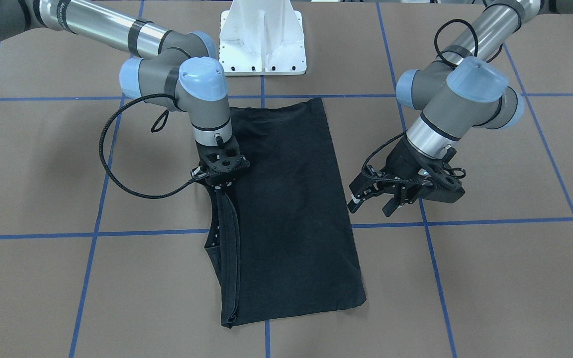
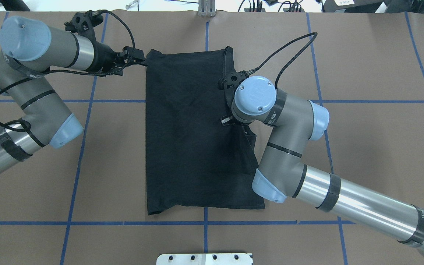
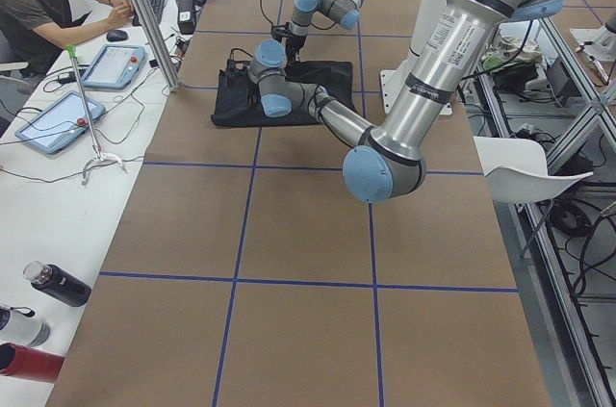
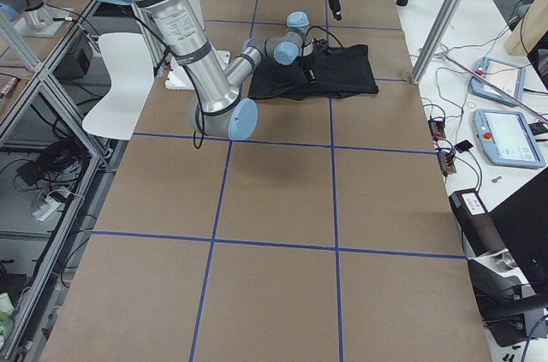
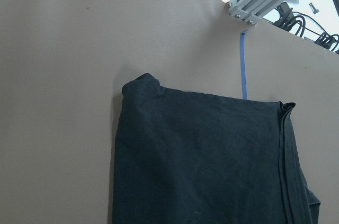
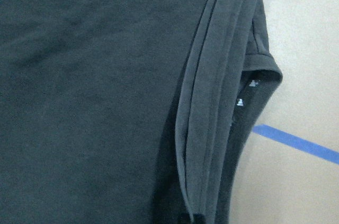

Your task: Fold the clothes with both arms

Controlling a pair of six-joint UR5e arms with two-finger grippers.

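Brown table holds the black shirt, folded into a broad rectangle at centre frame, soft and limp, likely best pinched at its corners; left gripper gapes empty beside it, while right gripper, over the layered edge, hides its jaws.

Brown paper covers the whole surface, ruled into big squares by blue tape lines. From the left-end camera, a white desk runs alongside at nine o'clock, with a tablet and a second tablet on it. At eleven o'clock a person sits there, one hand by a mouse. A slanted aluminium post rises at the desk's edge. At eight o'clock lie a black bottle and a red bottle. At three o'clock there's a white chair. From the other end, cables lie tangled on the floor at nine o'clock. The light is bright and even.
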